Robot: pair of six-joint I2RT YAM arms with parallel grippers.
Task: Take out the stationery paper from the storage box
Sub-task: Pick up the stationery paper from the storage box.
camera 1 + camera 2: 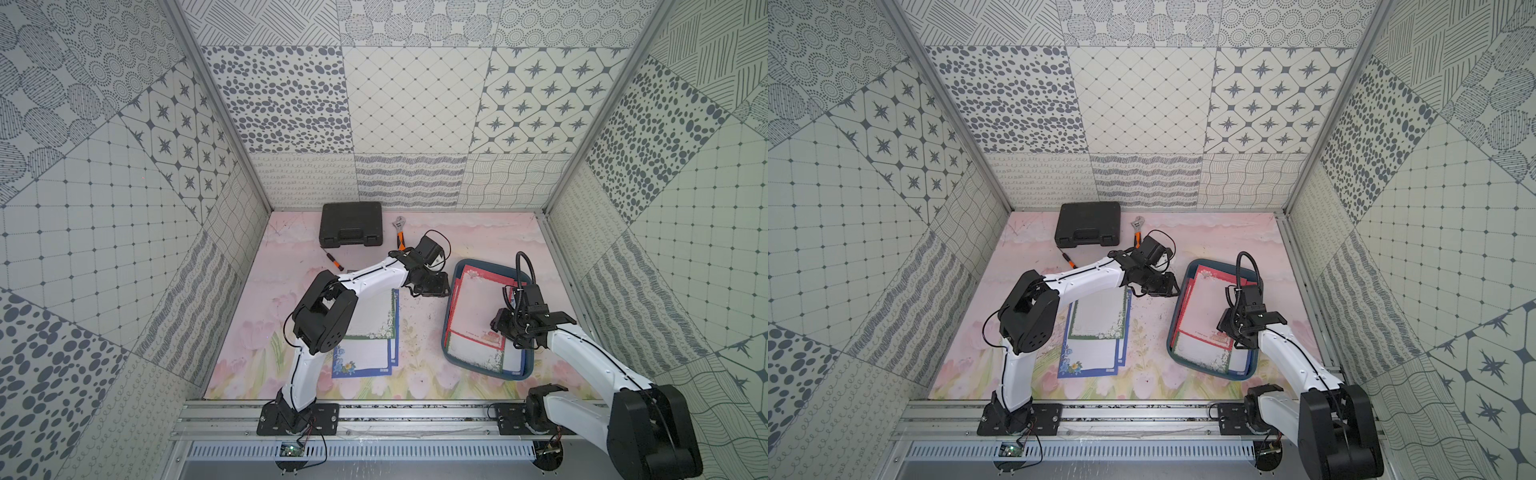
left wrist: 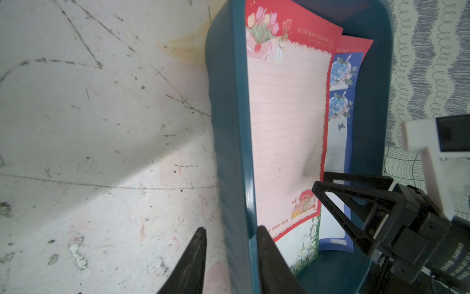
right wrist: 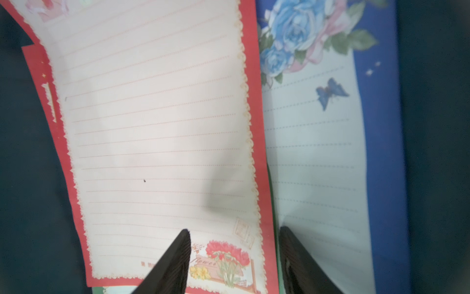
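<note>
My left gripper [image 2: 232, 227] sits astride the storage box [image 2: 229, 114] wall, and my right gripper [image 3: 234, 229] is close over the stationery paper [image 1: 478, 299].

The box sits right of centre in both top views with the paper stacked inside. My left jaws stand apart: one finger outside the wall, one inside by the rim, tabletop [image 2: 101, 127] showing in the gap. My right jaws stand apart too, straddling the edge of the red-bordered sheet [image 3: 152, 127], with a blue-bordered sheet [image 3: 318, 152] beside it. On the tabletop at centre frame, left of the box, lie more sheets [image 1: 374, 316].
</note>
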